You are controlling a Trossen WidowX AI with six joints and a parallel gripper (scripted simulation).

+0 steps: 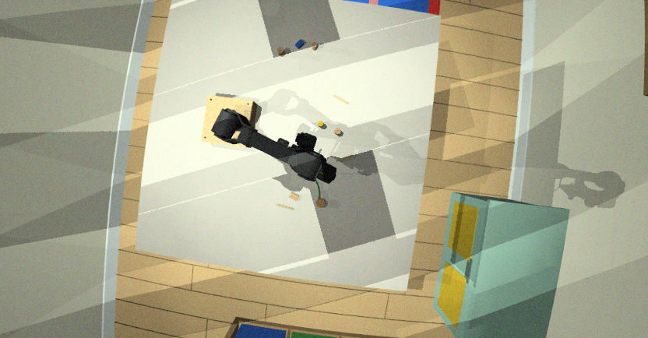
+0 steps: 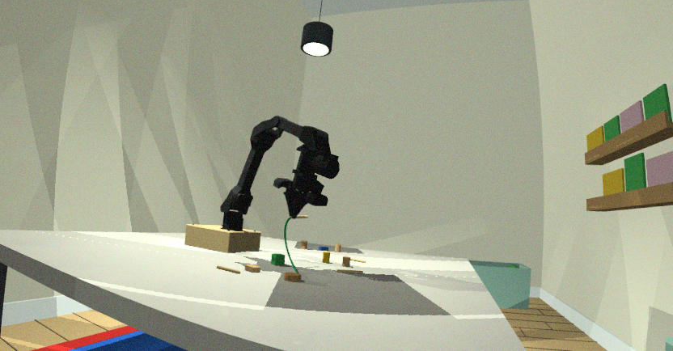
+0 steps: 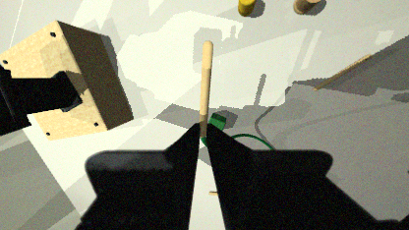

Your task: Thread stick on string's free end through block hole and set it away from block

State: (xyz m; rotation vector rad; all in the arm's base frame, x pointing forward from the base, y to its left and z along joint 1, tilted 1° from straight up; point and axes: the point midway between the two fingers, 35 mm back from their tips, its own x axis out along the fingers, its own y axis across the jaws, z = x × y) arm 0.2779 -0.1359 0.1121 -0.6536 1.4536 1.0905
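My gripper [image 2: 294, 217] [image 3: 203, 127] is shut on the string's wooden stick [image 2: 302, 217] [image 3: 207, 74], high above the table. The stick points away from the fingers, close to level in the exterior view. The green string [image 1: 319, 188] [image 2: 285, 240] [image 3: 253, 136] hangs in a bow from the fingertips to the round brown button [image 1: 320, 202] [image 2: 292, 276] on the table. A green block [image 2: 277, 259] [image 3: 217, 121] stands on the table below the gripper, partly behind a finger in the wrist view. I cannot make out its hole. The arm hides the fingertips in the top view.
Loose sticks [image 1: 284, 206] [image 1: 341, 99] [image 2: 349, 271] [image 3: 342, 73] lie around. A tan piece [image 1: 294, 196] [image 2: 252, 268] lies near the button. A yellow cylinder [image 1: 320, 123] [image 2: 326, 256] [image 3: 246, 7] and a brown cylinder [image 1: 337, 131] [image 2: 346, 261] stand beyond. A blue piece [image 1: 300, 44] lies farther off.
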